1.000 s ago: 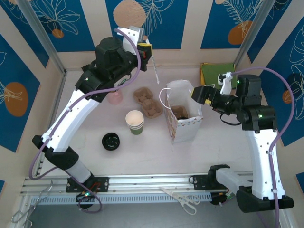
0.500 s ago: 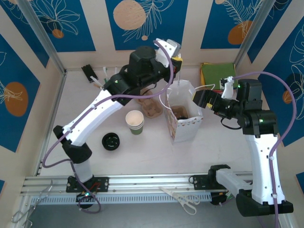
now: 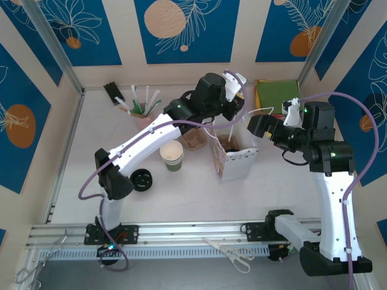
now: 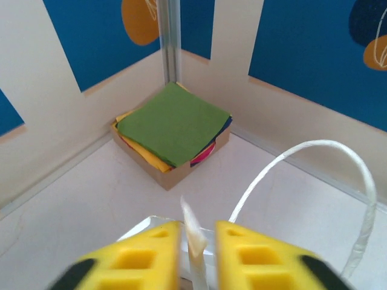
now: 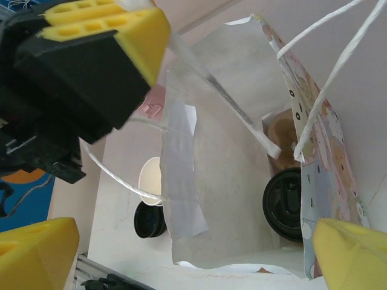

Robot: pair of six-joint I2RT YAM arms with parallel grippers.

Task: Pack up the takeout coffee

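Two tools at the white bag (image 3: 234, 162), which stands upright on the surface (image 3: 181, 199).

Left tool (image 4: 198, 232): above the bag mouth, narrowly parted, with a paper-wrapped straw (image 5: 224, 96) between the yellow fingers (image 4: 151, 248). There's a sliver of gap on one side of the straw, so I can't tell if it's pinched or loose. The straw slants down into the bag, lower end by a brown piece (image 5: 279, 134) at the bottom.

Right tool (image 5: 193, 257): spread wide, nothing held, at the bag's right rim.

Takeout coffee (image 5: 284, 205): inside the bag on its floor, black lid up, just beside the brown piece.

Left of the bag: stack of green cups (image 3: 172, 154), lone black lid (image 3: 141, 179), brown cup tray (image 3: 192, 139) partly under the left arm (image 3: 148, 138). Box of coloured napkins (image 4: 172, 130) in the far right corner, green on top. The bag's cord handle (image 4: 314, 144) loops up near the left tool.
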